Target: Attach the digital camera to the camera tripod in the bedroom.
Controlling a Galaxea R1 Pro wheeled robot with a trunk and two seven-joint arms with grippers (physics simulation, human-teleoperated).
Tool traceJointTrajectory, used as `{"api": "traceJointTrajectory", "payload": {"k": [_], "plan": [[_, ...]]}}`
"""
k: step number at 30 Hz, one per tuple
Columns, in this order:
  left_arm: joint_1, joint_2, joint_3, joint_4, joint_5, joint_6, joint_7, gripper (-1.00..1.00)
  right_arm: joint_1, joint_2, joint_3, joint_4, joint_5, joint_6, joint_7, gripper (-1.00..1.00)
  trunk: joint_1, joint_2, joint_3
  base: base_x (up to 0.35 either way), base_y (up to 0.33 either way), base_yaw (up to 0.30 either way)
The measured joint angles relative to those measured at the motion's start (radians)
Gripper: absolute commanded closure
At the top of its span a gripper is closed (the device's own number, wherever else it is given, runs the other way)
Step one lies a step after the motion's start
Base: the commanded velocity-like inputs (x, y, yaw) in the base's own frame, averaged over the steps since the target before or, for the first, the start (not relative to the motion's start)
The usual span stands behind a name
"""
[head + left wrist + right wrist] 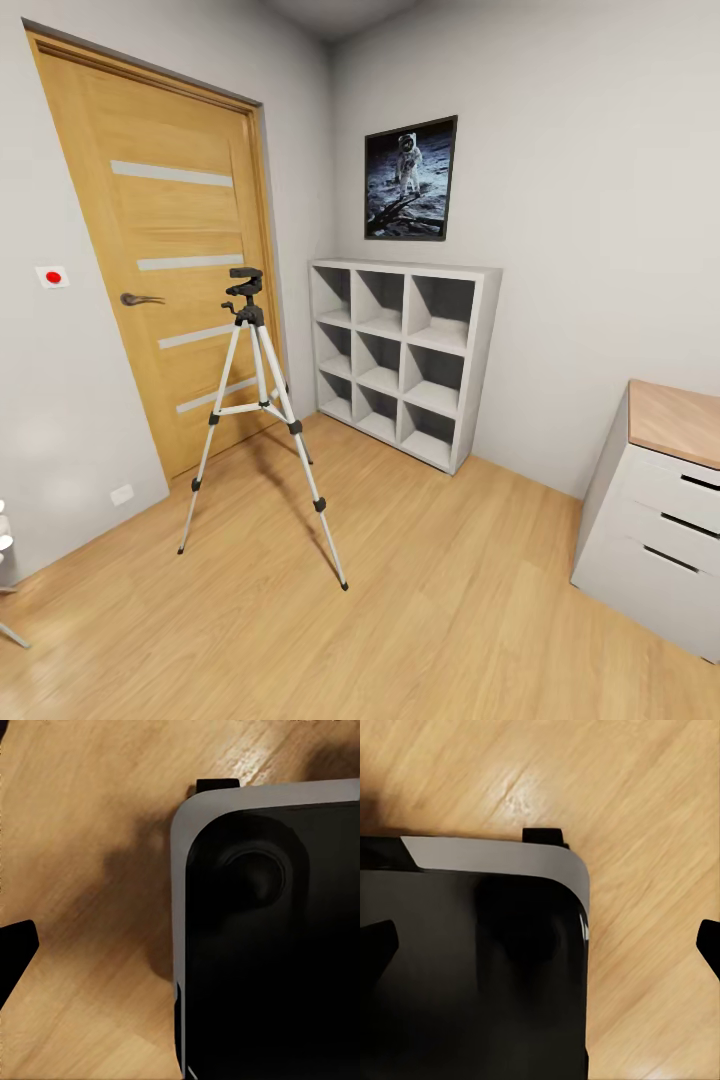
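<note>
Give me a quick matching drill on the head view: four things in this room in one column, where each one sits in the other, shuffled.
Things:
1. camera tripod
2. astronaut picture
3. cube shelf
4. drawer unit

Places:
A. against the far wall, under the picture
B. at the right edge, wood-coloured top
C. standing on the plank floor in front of the oak door
D. hanging on the far wall

Pairs: 1-C, 2-D, 3-A, 4-B
</note>
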Motion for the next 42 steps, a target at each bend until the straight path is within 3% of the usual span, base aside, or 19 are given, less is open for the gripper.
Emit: {"api": "traceJointTrajectory", "payload": {"k": [11,22,30,36,42], "plan": [[-0.002,0.004,0.000,0.000,0.000,-0.003,0.002,-1.00,-0.001,-0.001,0.001,-0.002,0.000,-0.001,0.001,-1.00,0.000,0.000,0.000,0.000,0.013,0.000],[-0.018,0.011,0.001,-0.003,0.002,-0.001,0.002,-1.00,-0.010,-0.003,-0.010,-0.009,-0.004,0.007,-0.002,-1.00,0.000,0.000,0.000,0.000,0.192,0.000],[-0.070,0.041,0.002,-0.002,0.041,0.012,-0.011,-1.00,-0.048,-0.023,-0.011,-0.049,-0.003,0.001,0.003,-1.00,0.000,0.000,0.000,0.000,0.268,0.000],[-0.132,0.066,0.002,-0.003,0.083,0.035,-0.018,-1.00,-0.057,-0.035,-0.008,-0.150,-0.005,0.006,0.011,-1.00,0.000,0.000,0.000,0.000,0.207,0.000],[-0.206,0.069,0.001,-0.003,0.099,0.066,-0.045,-1.00,-0.054,-0.039,-0.007,-0.320,-0.005,0.055,0.018,-1.00,0.000,0.000,0.000,-0.024,0.075,-0.005]]}}
